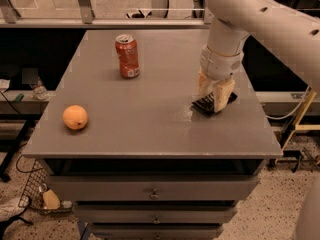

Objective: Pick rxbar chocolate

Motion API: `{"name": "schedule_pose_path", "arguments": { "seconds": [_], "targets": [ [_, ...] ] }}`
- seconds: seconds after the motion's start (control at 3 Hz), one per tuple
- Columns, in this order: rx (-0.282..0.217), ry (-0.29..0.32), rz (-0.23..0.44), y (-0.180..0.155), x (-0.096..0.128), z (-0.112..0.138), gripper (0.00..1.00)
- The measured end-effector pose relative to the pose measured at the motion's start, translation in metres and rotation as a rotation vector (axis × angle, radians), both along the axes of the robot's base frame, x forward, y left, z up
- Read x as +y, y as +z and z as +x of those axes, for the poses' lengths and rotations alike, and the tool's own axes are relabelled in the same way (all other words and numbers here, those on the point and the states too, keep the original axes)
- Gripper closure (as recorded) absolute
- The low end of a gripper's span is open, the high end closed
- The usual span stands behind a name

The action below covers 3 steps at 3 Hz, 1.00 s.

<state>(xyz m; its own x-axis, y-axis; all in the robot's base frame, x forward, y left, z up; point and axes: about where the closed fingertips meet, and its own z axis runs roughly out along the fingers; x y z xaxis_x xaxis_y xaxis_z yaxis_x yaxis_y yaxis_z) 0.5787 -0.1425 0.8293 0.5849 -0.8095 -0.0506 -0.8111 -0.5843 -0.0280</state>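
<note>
The rxbar chocolate [201, 105] is a flat black wrapper with white lettering, lying on the right part of the grey table [150, 109]. My gripper [213, 100] points down over it from the white arm at the upper right. Its two tan fingers [223, 95] stand on either side of the bar and press on it. The bar's ends stick out past the fingers at table level.
A red soda can [127, 56] stands upright at the back left of the table. An orange [75, 117] lies near the front left edge. The table's right edge is close to the gripper. Drawers sit under the tabletop.
</note>
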Motion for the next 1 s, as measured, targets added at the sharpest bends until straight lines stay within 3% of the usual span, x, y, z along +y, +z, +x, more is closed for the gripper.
{"name": "schedule_pose_path", "arguments": {
  "seconds": [1.0],
  "targets": [
    [-0.120,-0.006,0.186,0.081,-0.004,0.004,1.00]
  ]
}}
